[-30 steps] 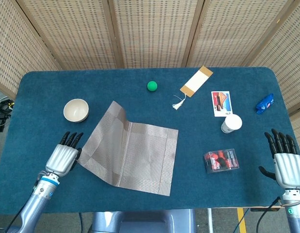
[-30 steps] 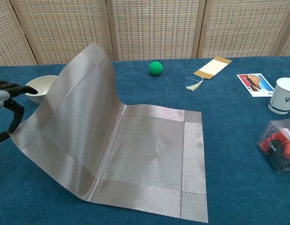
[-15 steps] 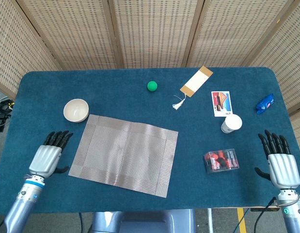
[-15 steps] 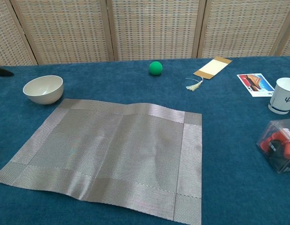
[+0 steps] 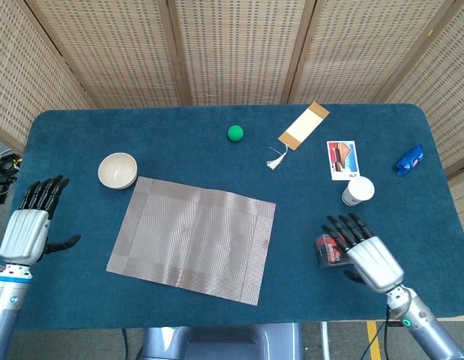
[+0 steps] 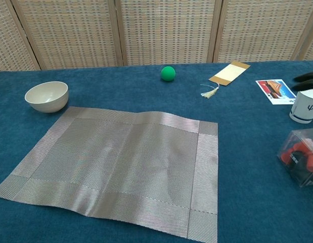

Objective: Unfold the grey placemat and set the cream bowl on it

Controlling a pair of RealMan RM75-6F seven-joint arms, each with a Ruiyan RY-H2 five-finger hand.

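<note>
The grey placemat (image 5: 190, 240) lies unfolded and flat on the blue table, also filling the near middle of the chest view as the placemat (image 6: 121, 172). The cream bowl (image 5: 117, 170) stands upright just off the mat's far left corner, seen in the chest view as the bowl (image 6: 46, 95); it rests on the table, not on the mat. My left hand (image 5: 33, 221) hovers at the table's left edge, fingers apart and empty, well clear of the mat. My right hand (image 5: 363, 251) is right of the mat, fingers spread and empty, over a clear box.
The clear box of red pieces (image 5: 330, 251) sits partly under my right hand. A white paper cup (image 5: 357, 190), a picture card (image 5: 342, 160), a tasselled bookmark (image 5: 303, 125), a green ball (image 5: 235, 133) and a blue wrapper (image 5: 410, 160) lie across the back and right.
The raised half of the mat has dropped and it now lies flat. My left hand has let go and drawn back left. My right hand has swung in from the right edge over the clear box.
</note>
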